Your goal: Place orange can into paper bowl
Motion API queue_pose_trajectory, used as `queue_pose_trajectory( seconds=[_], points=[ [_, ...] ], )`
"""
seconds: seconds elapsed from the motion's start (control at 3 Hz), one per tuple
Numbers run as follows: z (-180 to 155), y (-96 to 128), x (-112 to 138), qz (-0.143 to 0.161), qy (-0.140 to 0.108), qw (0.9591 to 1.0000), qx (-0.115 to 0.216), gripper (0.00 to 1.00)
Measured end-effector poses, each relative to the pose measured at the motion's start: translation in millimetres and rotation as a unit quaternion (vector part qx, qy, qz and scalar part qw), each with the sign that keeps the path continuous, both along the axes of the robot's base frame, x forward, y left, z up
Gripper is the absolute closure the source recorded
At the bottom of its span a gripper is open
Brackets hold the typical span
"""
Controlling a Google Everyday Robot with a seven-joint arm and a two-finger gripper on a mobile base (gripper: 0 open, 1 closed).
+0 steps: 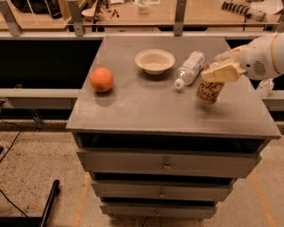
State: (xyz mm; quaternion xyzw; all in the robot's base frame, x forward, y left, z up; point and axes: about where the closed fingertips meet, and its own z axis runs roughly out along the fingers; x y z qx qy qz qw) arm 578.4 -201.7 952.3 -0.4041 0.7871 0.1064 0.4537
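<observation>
The orange can point(209, 93) is copper-coloured with dark script lettering. It hangs slightly tilted just above the right part of the grey cabinet top point(146, 104). My gripper point(220, 71) reaches in from the right, and its cream fingers are shut on the can's top, hiding the lid. The off-white paper bowl point(155, 60) stands empty at the back middle of the top, up and to the left of the can.
A clear plastic bottle point(191, 68) lies on its side between the bowl and the can. A round orange fruit point(101, 79) sits at the left. The cabinet has drawers point(166, 165) below, and a workbench point(133, 13) stands behind.
</observation>
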Motion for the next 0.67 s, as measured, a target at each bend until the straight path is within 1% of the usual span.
queue_pose_trajectory(
  seconds=[0.33, 0.67],
  points=[
    [43, -6, 41, 0.001, -0.045, 0.9989, 0.016, 1.0],
    [76, 0, 92, 0.002, -0.071, 0.9972, 0.023, 1.0]
  ],
)
